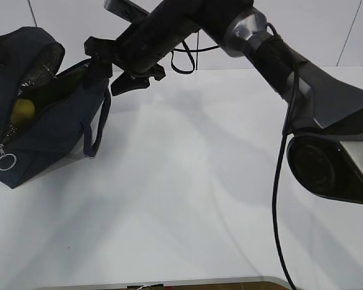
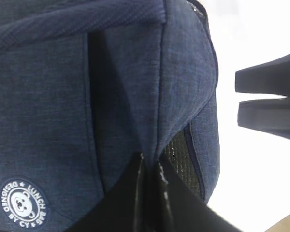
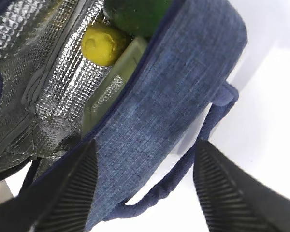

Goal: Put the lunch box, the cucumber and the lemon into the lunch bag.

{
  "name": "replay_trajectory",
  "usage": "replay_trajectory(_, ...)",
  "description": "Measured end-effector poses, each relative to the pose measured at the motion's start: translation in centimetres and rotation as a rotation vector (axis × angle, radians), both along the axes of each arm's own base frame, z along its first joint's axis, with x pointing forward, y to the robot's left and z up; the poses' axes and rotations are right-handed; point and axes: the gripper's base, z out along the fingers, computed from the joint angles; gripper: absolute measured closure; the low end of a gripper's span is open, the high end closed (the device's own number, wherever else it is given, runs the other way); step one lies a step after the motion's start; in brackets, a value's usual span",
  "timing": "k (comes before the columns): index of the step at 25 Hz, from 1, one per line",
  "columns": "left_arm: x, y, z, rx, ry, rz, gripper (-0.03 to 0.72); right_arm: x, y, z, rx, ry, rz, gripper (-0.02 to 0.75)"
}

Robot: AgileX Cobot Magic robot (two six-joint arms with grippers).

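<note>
Lunch bag (image 1: 45, 130) sits on the desk (image 1: 187, 199) at the far left, mouth gaping. Inside it, against the silver lining: lemon (image 3: 104, 44), cucumber (image 3: 135, 14) just above it, and the pale green lid of the lunch box (image 3: 118, 77) beneath both. All three appear loaded, so the task looks essentially complete.

Right fingers (image 3: 147, 186) clamped on the bag's near wall; one looped handle (image 3: 183, 164) hangs between them.

Left fingers (image 2: 152, 166) pressed together on a fold of the bag's outer fabric (seemingly propping the bag open).

Handling judgement: bag is soft, limp cloth and will sag when released; now bottom-heavy with contents. Best taken by the handle loop between the right fingers, or a stitched rim edge. Lemon and glossy cucumber likely to roll if the bag tips.
</note>
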Motion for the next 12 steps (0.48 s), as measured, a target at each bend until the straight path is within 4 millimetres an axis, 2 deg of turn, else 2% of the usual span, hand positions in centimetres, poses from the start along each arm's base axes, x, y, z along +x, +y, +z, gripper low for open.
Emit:
replay_trajectory(7,0.0,0.0,0.0,0.0,0.0,0.0,0.701,0.6,0.8,-3.3,0.042,0.084,-0.01,0.239)
replay_trajectory(12,0.0,0.0,0.0,0.0,0.0,0.0,0.701,0.7,1.0,-3.7,0.066,0.092,-0.02,0.239)
